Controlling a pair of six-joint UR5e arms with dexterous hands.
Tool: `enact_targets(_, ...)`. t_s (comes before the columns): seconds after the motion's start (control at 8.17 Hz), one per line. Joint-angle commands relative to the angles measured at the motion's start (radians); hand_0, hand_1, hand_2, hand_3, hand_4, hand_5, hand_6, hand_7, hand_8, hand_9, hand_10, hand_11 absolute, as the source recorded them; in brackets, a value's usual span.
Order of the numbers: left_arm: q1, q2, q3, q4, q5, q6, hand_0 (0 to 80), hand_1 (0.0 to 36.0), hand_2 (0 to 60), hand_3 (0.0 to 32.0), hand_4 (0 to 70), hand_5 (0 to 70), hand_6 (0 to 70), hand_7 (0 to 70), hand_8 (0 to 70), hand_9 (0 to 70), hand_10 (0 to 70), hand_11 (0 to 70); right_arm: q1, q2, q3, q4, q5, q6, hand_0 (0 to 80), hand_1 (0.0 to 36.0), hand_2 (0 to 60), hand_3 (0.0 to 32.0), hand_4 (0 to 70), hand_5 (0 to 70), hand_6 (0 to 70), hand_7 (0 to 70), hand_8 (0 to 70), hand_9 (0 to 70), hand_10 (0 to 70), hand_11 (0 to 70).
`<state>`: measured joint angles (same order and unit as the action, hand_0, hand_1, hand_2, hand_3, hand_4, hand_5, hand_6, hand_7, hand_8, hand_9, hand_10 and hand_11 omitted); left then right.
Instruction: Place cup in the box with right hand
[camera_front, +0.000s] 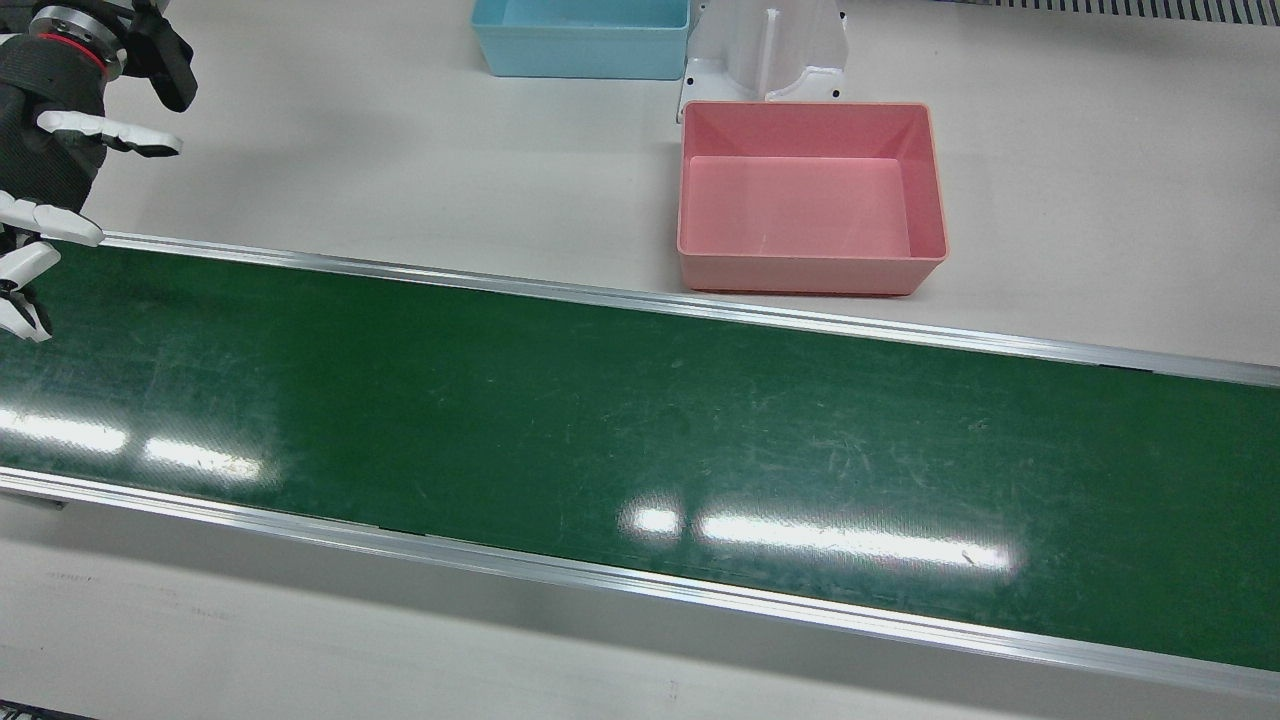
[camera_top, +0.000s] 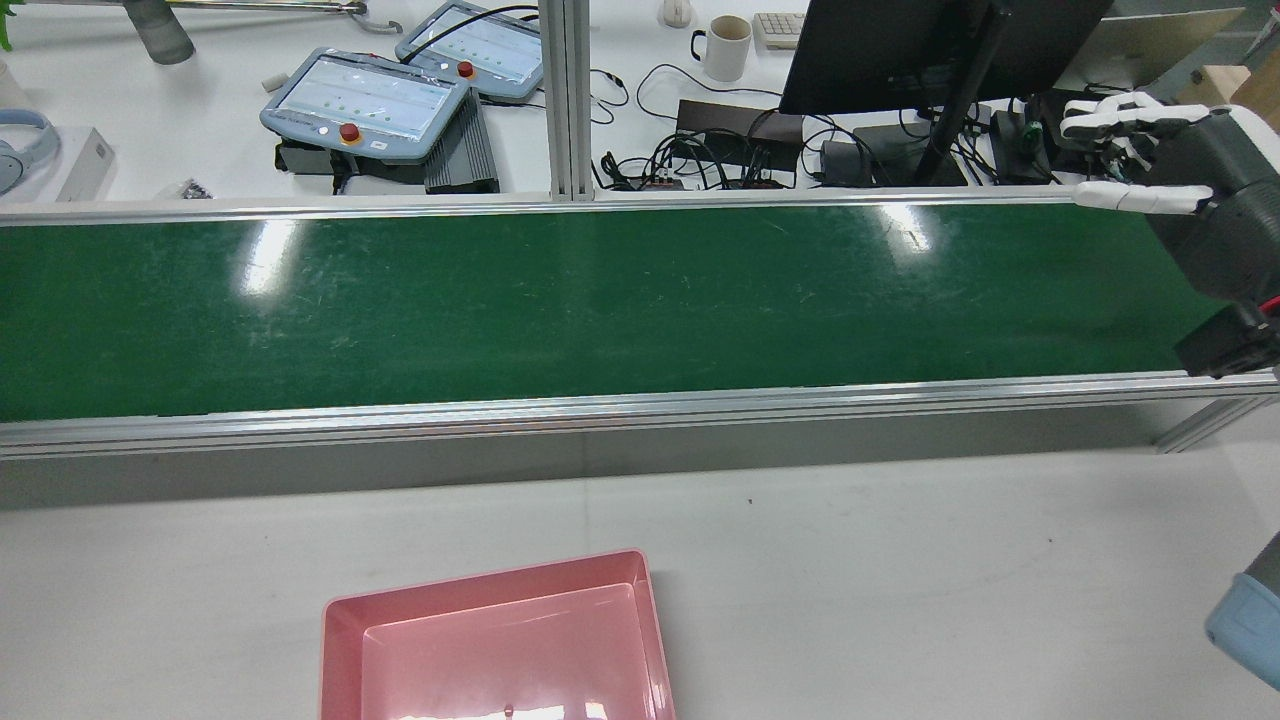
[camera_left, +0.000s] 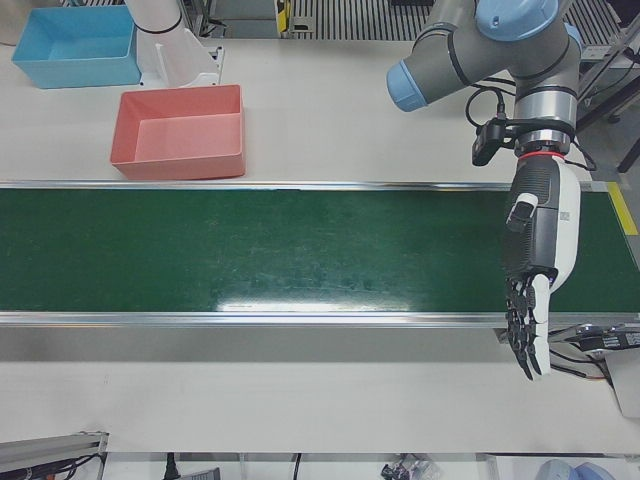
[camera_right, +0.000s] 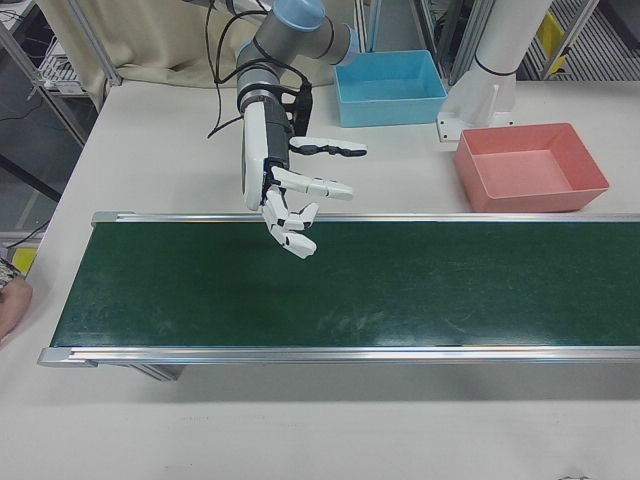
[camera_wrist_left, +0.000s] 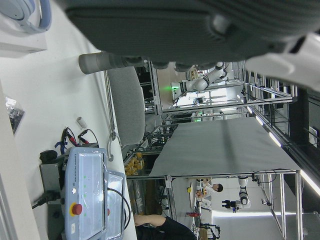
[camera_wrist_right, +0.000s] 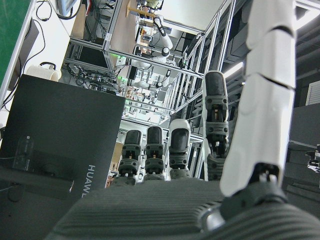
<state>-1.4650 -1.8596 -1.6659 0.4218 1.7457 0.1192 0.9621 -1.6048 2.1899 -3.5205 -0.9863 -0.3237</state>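
Right-front view: the right robot hand (camera_right: 285, 195) is held over the far rail of the green conveyor belt (camera_right: 400, 290), fingers spread apart and nothing gripped. The pink box (camera_right: 540, 200) is set on the counter (camera_front: 400, 130) just beyond that rail, well apart from the hand and further along the belt. The box is seen open and bare inside. The task's cup cannot be made out on the belt, on the counter or in either hand; only a white mug (camera_top: 728, 45) is seen in the rear view, on the cluttered desk across the belt, and it cannot be told whether this is the cup meant.

The left robot hand (camera_left: 538, 260) is shown in the left-front view at the opposite end of the belt, fingers stretched straight down past the near rail, with nothing held.

In the front view the right hand is cut off by the left edge. In the rear view the pink box is cropped by the bottom edge. Both hand views are filled largely by dark palm and by distant workshop framing; a black monitor (camera_wrist_right: 55, 130) is caught in the right hand view.

A blue box (camera_right: 390, 105) and a white pedestal (camera_right: 480, 100) are stood just behind the pink box. Open counter is left between the right hand and the pink box.
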Motion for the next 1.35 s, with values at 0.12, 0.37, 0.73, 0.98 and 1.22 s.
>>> enact_targets(0.12, 0.000, -0.001, 0.000, 0.000, 0.000, 0.000, 0.0, 0.0, 0.0, 0.0, 0.0, 0.0, 0.0, 0.0, 0.0, 0.0, 0.0, 0.0, -0.009, -0.001, 0.002, -0.002, 0.000, 0.000, 58.3, 18.3, 5.2, 0.0, 44.6, 7.1, 18.1, 70.0, 10.6, 27.3, 13.7, 21.6)
enact_targets(0.37, 0.000, -0.001, 0.000, 0.000, 0.000, 0.000, 0.0, 0.0, 0.0, 0.0, 0.0, 0.0, 0.0, 0.0, 0.0, 0.0, 0.0, 0.0, -0.008, 0.000, 0.004, 0.000, 0.000, 0.000, 57.6, 18.8, 6.6, 0.0, 41.7, 6.7, 17.4, 70.0, 5.5, 19.6, 13.5, 21.4)
enact_targets(0.73, 0.000, 0.000, 0.000, 0.000, 0.000, 0.000, 0.0, 0.0, 0.0, 0.0, 0.0, 0.0, 0.0, 0.0, 0.0, 0.0, 0.0, 0.0, -0.017, -0.001, 0.002, 0.000, 0.000, 0.000, 57.7, 19.1, 7.0, 0.0, 40.7, 6.5, 16.6, 70.0, 5.2, 18.8, 11.0, 17.9)
enact_targets(0.98, 0.000, 0.000, 0.000, 0.000, 0.000, -0.001, 0.0, 0.0, 0.0, 0.0, 0.0, 0.0, 0.0, 0.0, 0.0, 0.0, 0.0, 0.0, -0.017, -0.001, 0.002, -0.002, 0.000, 0.000, 57.8, 18.7, 6.2, 0.0, 42.2, 6.6, 17.2, 70.0, 6.9, 21.6, 11.4, 18.4)
enact_targets(1.22, 0.000, -0.001, 0.000, 0.000, 0.000, 0.000, 0.0, 0.0, 0.0, 0.0, 0.0, 0.0, 0.0, 0.0, 0.0, 0.0, 0.0, 0.0, -0.011, 0.000, 0.004, 0.000, 0.000, 0.000, 57.8, 18.7, 6.6, 0.0, 42.8, 6.7, 17.5, 70.0, 7.7, 22.9, 12.1, 19.4)
